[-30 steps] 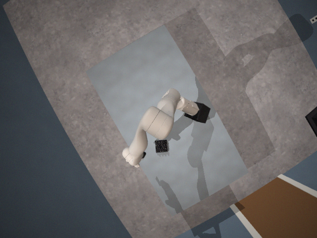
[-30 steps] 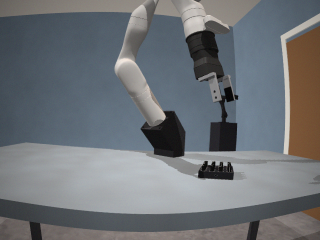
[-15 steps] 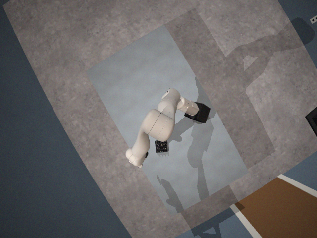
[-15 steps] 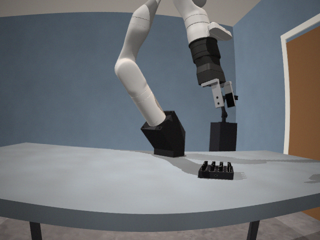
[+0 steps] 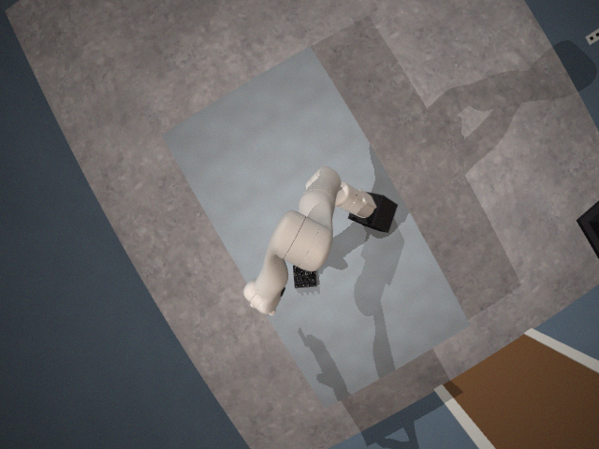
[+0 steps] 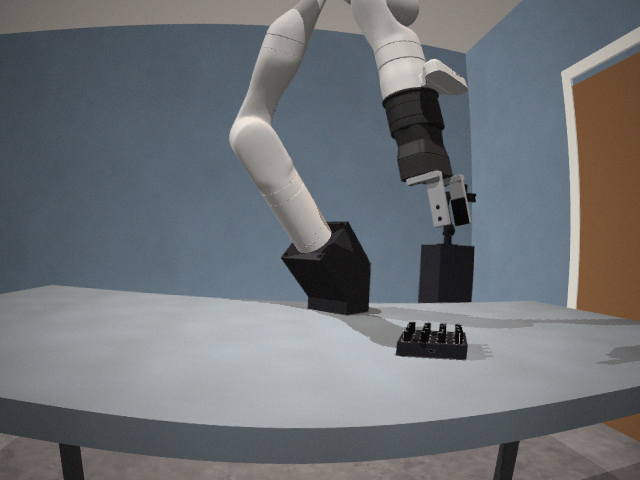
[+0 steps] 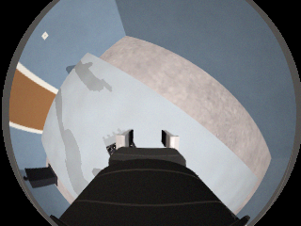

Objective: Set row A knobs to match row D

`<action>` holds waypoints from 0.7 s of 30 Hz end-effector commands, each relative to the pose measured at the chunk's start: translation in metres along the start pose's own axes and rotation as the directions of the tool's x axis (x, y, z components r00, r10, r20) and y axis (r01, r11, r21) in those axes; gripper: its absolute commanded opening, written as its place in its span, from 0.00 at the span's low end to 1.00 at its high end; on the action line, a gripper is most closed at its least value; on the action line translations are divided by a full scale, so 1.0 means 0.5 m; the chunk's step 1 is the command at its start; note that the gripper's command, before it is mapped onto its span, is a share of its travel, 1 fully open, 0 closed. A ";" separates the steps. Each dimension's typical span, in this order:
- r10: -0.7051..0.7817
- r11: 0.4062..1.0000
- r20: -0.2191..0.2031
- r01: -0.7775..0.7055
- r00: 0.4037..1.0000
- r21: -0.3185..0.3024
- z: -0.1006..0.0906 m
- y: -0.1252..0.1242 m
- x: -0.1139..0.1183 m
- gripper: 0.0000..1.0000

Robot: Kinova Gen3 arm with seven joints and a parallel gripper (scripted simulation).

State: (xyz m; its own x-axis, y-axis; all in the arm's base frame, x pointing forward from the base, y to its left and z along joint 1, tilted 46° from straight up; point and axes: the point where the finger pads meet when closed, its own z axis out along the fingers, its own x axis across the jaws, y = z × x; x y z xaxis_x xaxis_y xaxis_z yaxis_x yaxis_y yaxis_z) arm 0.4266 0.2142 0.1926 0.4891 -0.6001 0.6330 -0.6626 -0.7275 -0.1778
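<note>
Knob box partly under arm (marks unreadable).

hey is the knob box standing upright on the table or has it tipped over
Upright. In the exterior view the knob box sits flat on the table, knobs pointing up.

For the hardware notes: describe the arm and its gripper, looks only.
The arm has smooth, rounded off-white links with thin seam lines, mounted on an angular black base. The black, ribbed wrist section carries the gripper: pale flat fingers with dark pads. No cables show.
</note>
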 end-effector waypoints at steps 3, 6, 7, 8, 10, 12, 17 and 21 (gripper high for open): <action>-0.031 0.999 -0.004 0.031 1.000 -0.009 0.015 0.011 -0.017 1.00; -0.031 0.999 -0.004 0.031 1.000 -0.009 0.015 0.011 -0.017 1.00; -0.031 0.999 -0.004 0.031 1.000 -0.009 0.015 0.011 -0.017 1.00; -0.031 0.999 -0.004 0.031 1.000 -0.009 0.015 0.011 -0.017 1.00; -0.031 0.999 -0.004 0.031 1.000 -0.009 0.015 0.011 -0.017 1.00; -0.061 0.998 -0.005 0.061 0.998 -0.018 0.030 0.022 -0.033 1.00; -0.061 0.998 -0.005 0.061 0.998 -0.018 0.030 0.022 -0.033 1.00; -0.090 0.996 -0.006 0.089 0.996 -0.028 0.043 0.033 -0.048 1.00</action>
State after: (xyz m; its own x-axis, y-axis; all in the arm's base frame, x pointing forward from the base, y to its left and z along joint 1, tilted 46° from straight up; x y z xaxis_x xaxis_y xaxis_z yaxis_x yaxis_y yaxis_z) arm 0.4163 0.2113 0.1600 0.5430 -0.5339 0.6482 -0.6305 -0.7690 -0.1052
